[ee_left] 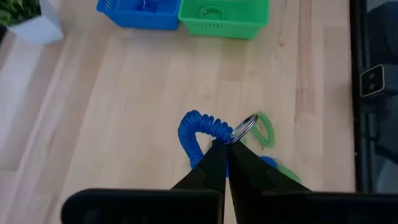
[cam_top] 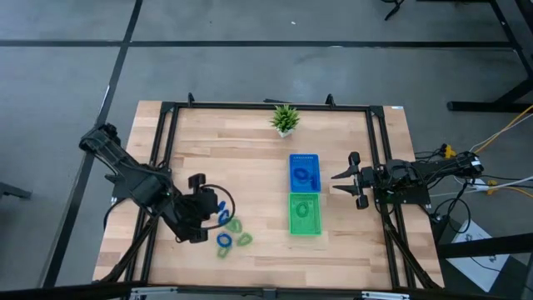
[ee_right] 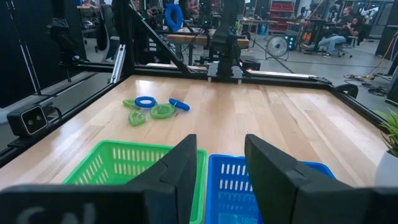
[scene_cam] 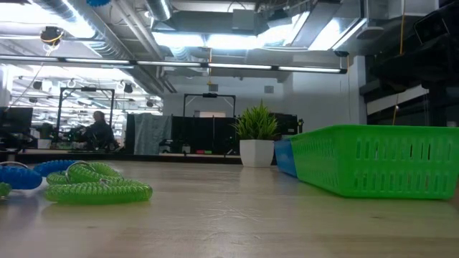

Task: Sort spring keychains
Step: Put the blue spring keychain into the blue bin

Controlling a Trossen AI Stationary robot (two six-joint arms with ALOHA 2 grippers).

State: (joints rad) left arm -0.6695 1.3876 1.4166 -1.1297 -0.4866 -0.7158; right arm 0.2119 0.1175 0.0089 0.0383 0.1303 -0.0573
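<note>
My left gripper (ee_left: 225, 144) (cam_top: 208, 210) is shut on a blue spring keychain (ee_left: 194, 127) over the table's near-left part. Below it lie green keychains (cam_top: 236, 225) (cam_top: 244, 240) and two blue ones (cam_top: 223, 242); the low view shows a green coil (scene_cam: 97, 190) and a blue one (scene_cam: 18, 176) lying flat on the wood. The blue tray (cam_top: 304, 160) and green tray (cam_top: 304, 227) sit side by side right of centre, each with a coil of its own colour inside. My right gripper (ee_right: 221, 155) (cam_top: 336, 177) is open and waits just right of the trays. My left gripper pinches the blue keychain between its two fingertips at the coil's end next to the metal split ring (ee_left: 244, 127). The fingers slant down from above. The coil (ee_left: 186, 134) curls out ahead of the fingers, and I see it held clear of the table.
A small potted plant (cam_top: 285, 119) stands at the table's far edge. A black frame (cam_top: 166, 150) rims the tabletop. Bare wood lies between the keychain pile and the trays. A person sits far off in the room (scene_cam: 97, 130).
</note>
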